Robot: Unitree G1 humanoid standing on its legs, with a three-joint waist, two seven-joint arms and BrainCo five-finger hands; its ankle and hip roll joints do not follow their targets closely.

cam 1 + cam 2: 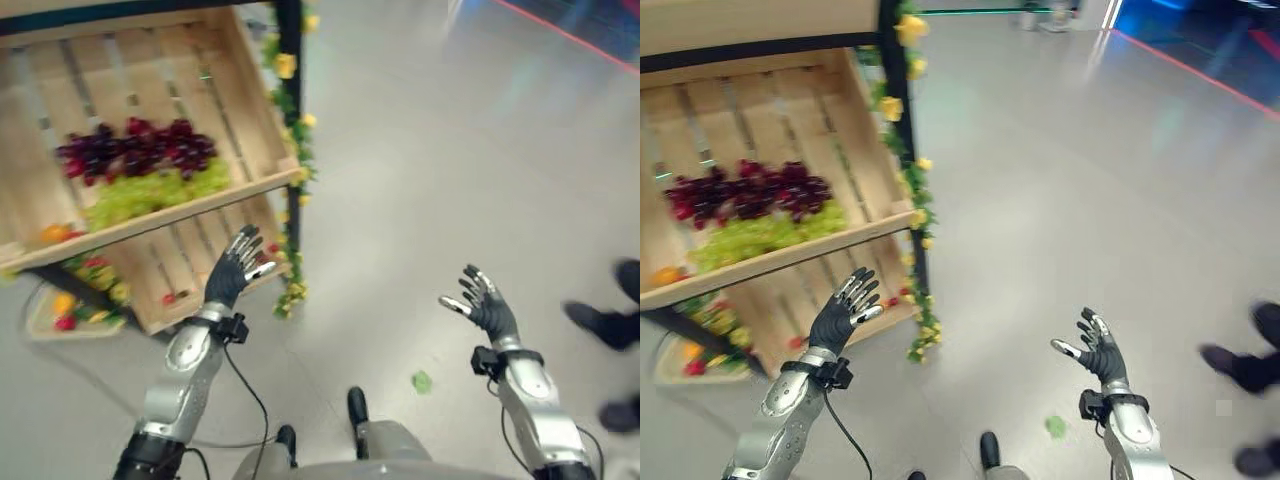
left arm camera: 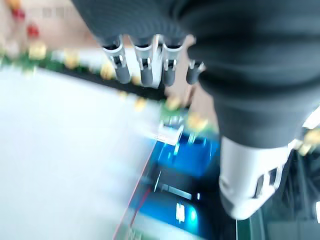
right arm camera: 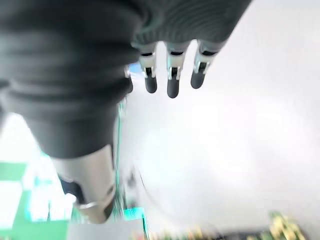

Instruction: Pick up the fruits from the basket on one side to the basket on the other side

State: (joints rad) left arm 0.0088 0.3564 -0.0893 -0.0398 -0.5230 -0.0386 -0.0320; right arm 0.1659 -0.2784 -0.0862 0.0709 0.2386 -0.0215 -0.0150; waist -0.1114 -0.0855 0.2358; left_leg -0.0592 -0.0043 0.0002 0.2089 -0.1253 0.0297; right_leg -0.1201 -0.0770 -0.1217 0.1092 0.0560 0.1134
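The left hand [image 1: 232, 272] was raised with its fingers spread and relaxed, nothing held in it, in front of the lower wooden crate [image 1: 190, 262] of a tilted display stand. The right hand [image 1: 487, 303] was likewise held up well apart from the stand, over the grey floor [image 1: 450, 150], fingers straight and splayed, empty.

In the upper wooden crate [image 1: 160, 70], dark red grapes [image 1: 135, 148] were seen lying in a row, with green grapes [image 1: 150, 193] just below them against the front lip, and an orange fruit [image 1: 55, 233] at the crate's lower left corner. A few small red and yellow fruits [image 1: 95, 272] were seen in the lower crate. A garland of yellow flowers [image 1: 290, 120] was wound along the stand's black post. A small green scrap [image 1: 421, 381] lay on the floor between the arms. A person's dark shoes [image 1: 600, 325] were seen at the right edge.
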